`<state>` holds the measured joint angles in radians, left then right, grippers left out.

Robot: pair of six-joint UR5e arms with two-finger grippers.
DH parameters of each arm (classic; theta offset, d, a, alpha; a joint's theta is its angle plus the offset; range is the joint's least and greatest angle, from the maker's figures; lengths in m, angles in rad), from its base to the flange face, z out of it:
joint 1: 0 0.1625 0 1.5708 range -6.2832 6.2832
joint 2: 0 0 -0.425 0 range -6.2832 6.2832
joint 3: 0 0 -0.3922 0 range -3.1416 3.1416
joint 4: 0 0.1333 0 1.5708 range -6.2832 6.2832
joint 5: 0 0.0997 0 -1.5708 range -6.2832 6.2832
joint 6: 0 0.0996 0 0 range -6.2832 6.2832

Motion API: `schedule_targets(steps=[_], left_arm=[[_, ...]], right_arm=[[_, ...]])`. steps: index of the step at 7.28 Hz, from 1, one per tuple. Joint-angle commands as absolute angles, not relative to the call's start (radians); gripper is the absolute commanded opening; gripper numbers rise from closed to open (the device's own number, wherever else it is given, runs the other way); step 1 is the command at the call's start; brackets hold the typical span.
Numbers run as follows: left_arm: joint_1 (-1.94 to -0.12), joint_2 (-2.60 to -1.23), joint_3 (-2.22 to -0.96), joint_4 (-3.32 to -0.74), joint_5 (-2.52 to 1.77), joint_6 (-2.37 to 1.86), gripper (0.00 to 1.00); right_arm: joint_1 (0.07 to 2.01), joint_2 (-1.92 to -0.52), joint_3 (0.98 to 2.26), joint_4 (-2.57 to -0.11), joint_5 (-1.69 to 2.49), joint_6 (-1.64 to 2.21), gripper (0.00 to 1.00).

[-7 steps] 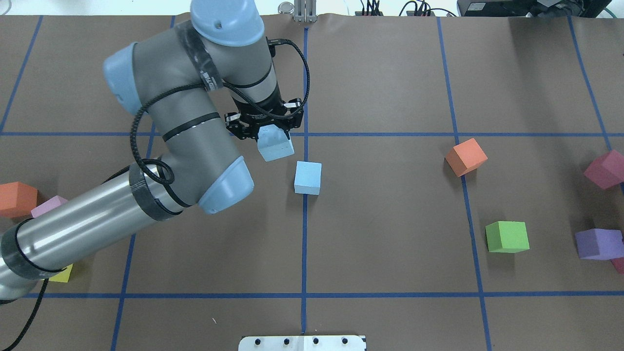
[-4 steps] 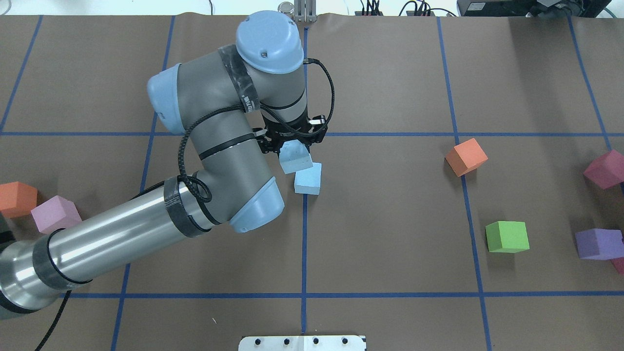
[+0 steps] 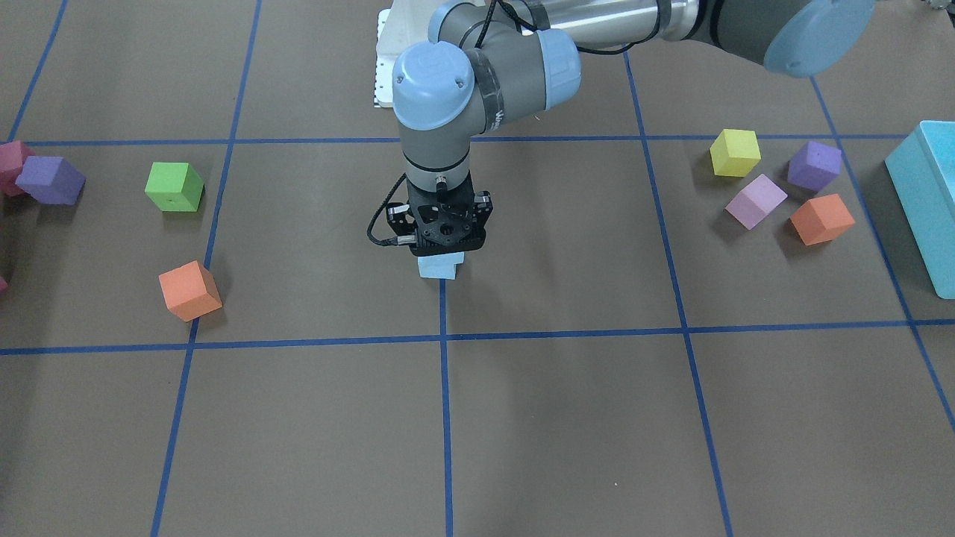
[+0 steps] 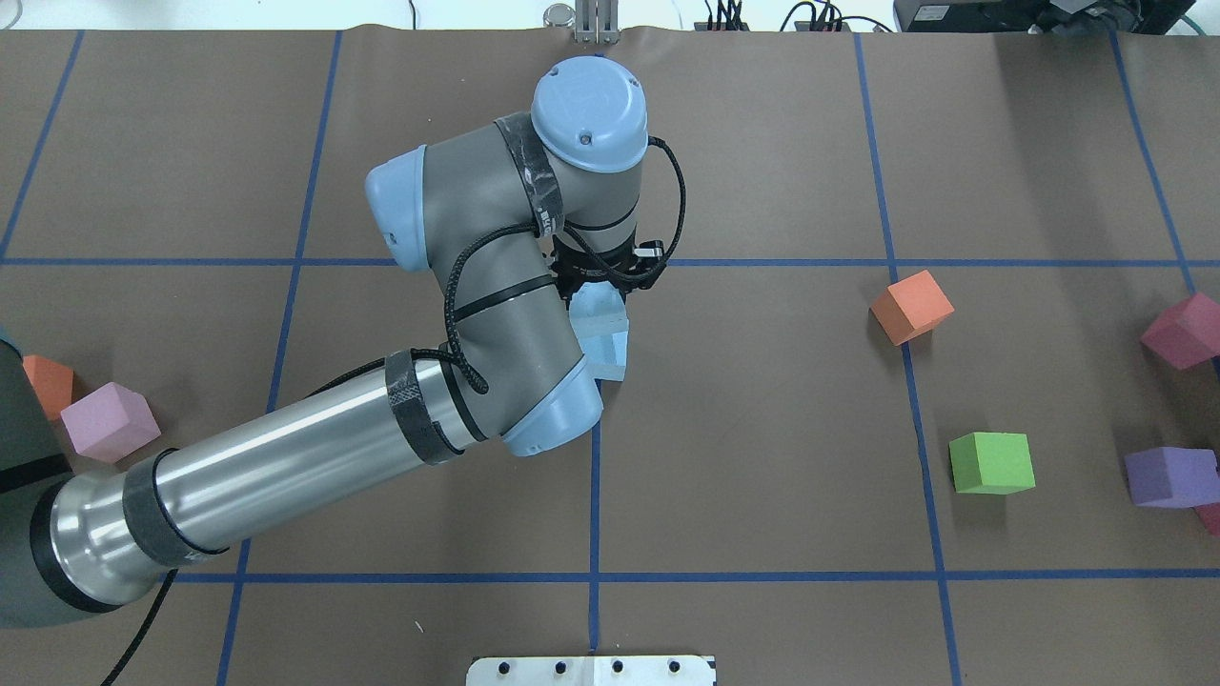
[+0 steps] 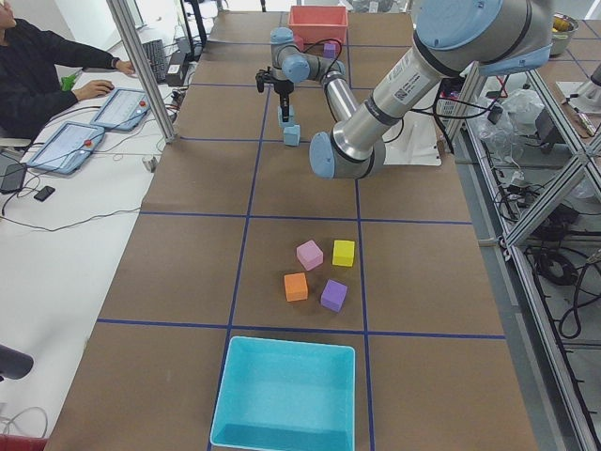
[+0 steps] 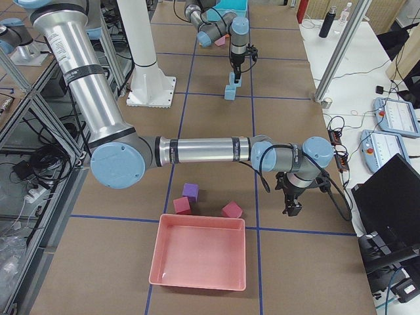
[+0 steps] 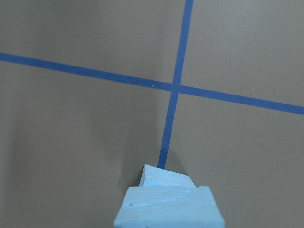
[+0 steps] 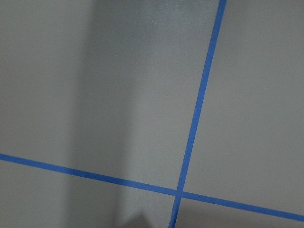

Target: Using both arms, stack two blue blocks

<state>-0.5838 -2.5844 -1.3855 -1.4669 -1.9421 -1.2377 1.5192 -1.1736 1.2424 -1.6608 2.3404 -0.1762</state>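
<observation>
Pale-blue block [image 4: 598, 305], clamped in the left gripper's [image 3: 442, 256] fingers, has slid right and now hangs just above the other blue block [image 4: 613, 354] at the table's [image 4: 762, 476] middle, so lowering looks next; whether the right gripper's [image 6: 293, 209] fingers are open I cannot tell.

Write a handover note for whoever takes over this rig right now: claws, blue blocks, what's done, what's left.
Left claw: shut on one blue block, which it holds low over the second blue block. The second block sits on the table at the centre tape line. The held block is turned and slightly offset; I can't tell whether the two touch.
Right claw: far off to the robot's right over bare table. It shows only in a side view, so open or shut can't be told.
Done: one block picked up and brought over the other.
Left: square it up, set it down, release, back off.
</observation>
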Motion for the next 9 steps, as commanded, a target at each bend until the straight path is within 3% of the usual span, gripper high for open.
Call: schedule_targets(steps=[1,9], left_arm=[[-0.572,-2.580,-1.374,-1.483,-1.934,-1.220,0.59],[-0.546,-2.577,-1.376,-1.482,-1.942,-1.218,0.60]], right_arm=[[1.519,-1.170,1.243,-1.661,2.339,-0.173,1.00],[1.519,-1.169,1.243,-1.661,2.339,-0.172,1.00]])
